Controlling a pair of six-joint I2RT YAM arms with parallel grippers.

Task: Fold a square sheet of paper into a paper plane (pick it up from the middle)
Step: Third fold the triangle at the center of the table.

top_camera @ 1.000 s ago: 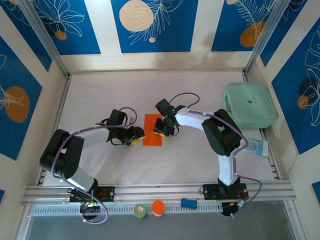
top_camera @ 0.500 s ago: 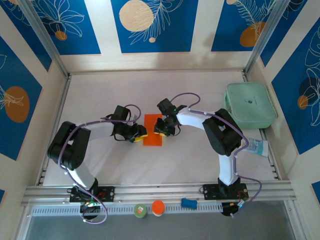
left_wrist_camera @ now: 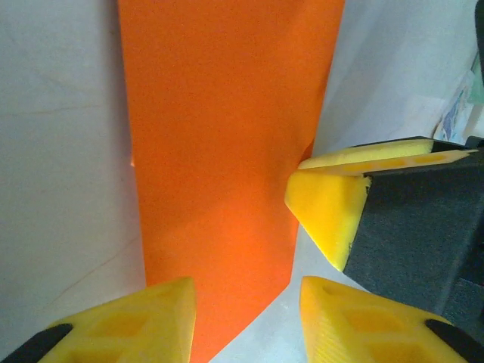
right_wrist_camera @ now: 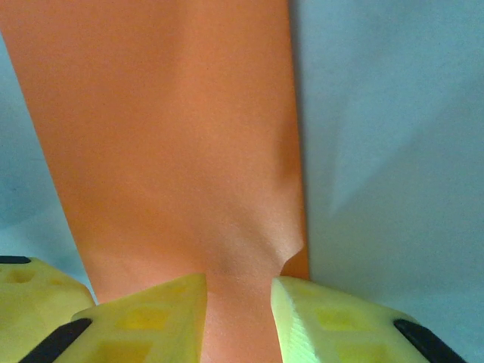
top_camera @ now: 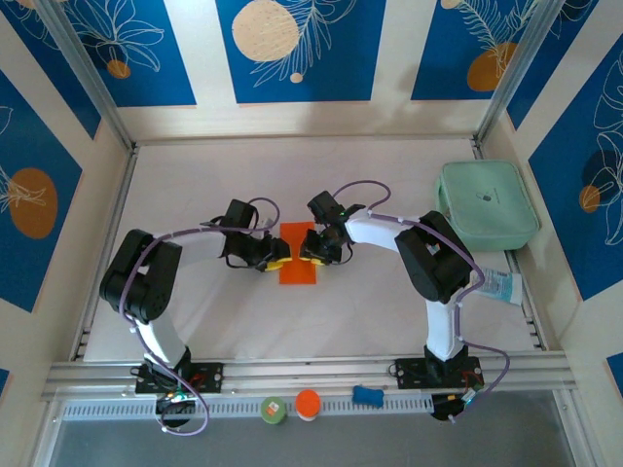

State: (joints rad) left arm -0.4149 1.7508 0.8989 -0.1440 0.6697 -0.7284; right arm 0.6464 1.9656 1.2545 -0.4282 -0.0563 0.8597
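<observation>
Yellow-tipped left claw (left_wrist_camera: 246,302) open, jaws clearly parted at the left edge of the orange sheet (top_camera: 298,238), with paper and pale bench (top_camera: 195,185) both showing in the gap. Right claw (right_wrist_camera: 238,302) open too, though narrower, at the sheet's right edge, with paper running through the gap and puckered a little beside one finger. Two claws in all, facing each other across the paper and close together. One sheet only, lying in the middle of the bench, a narrow rectangle from above.

Further out, one mint-green case (top_camera: 487,204) near the bench's far right corner, well apart from the sheet, shut, contents hidden. One printed packet (top_camera: 501,285) just beside the case's near edge.

Along the front rail, three small things in a row: one green round tub (top_camera: 274,410), one orange disc (top_camera: 308,403) just beside it, one blue piece (top_camera: 367,394) to the right. Cannot tell what the tub holds.
</observation>
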